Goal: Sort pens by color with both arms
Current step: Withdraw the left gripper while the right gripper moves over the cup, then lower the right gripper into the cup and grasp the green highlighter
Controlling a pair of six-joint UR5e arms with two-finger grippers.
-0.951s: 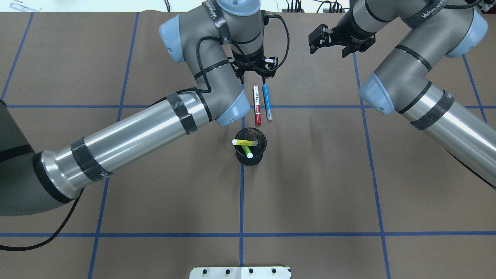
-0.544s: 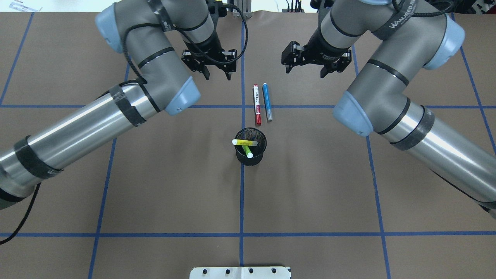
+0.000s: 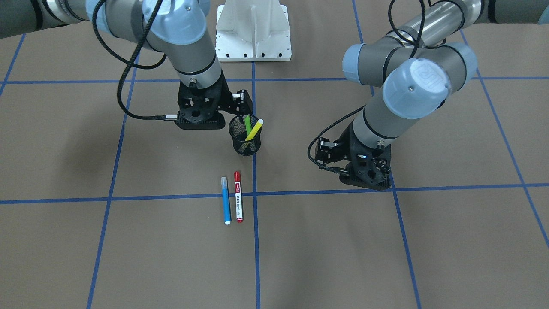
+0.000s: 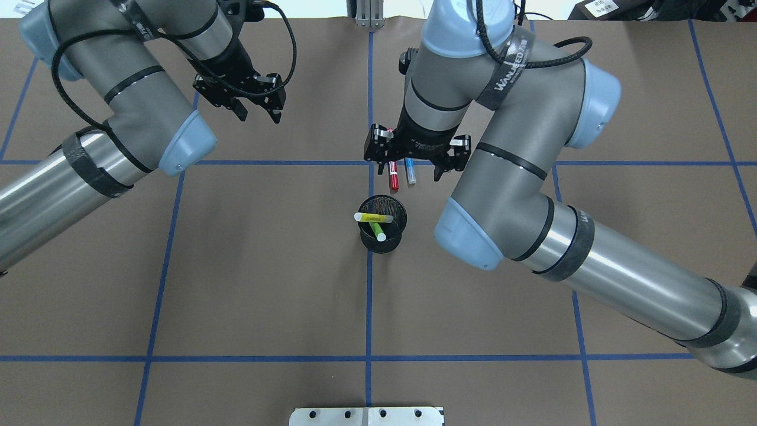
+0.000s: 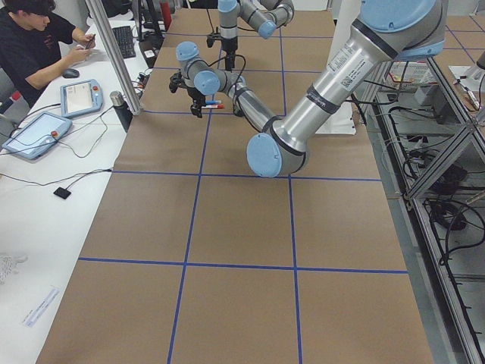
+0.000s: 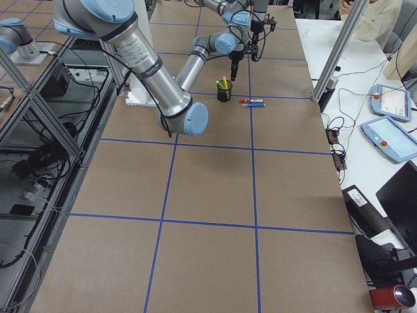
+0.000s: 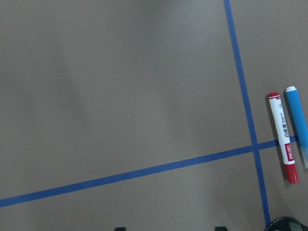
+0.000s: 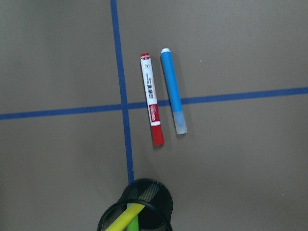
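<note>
A red-capped white pen (image 4: 393, 180) and a blue pen (image 4: 410, 174) lie side by side on the brown table, just beyond the black mesh cup (image 4: 402, 213). The wrist views show both pens in full: red pen (image 8: 151, 98), blue pen (image 8: 172, 89). A yellow pen (image 4: 372, 218) and a green pen (image 4: 377, 231) stand in the cup. My right gripper (image 4: 411, 170) hovers open above the red and blue pens and hides their far ends in the overhead view. My left gripper (image 4: 257, 113) is open over bare table, well to the left, holding nothing.
Blue tape lines (image 4: 369, 307) divide the table into squares. The white pedestal base (image 3: 253, 30) stands at the robot's side. A person (image 5: 30, 38) sits at a side table with tablets (image 5: 79, 95) beyond the table's far edge.
My left arm has pulled away from the two lying pens, out to the left. My right arm has swung in and now hovers over them. No pen has moved.
</note>
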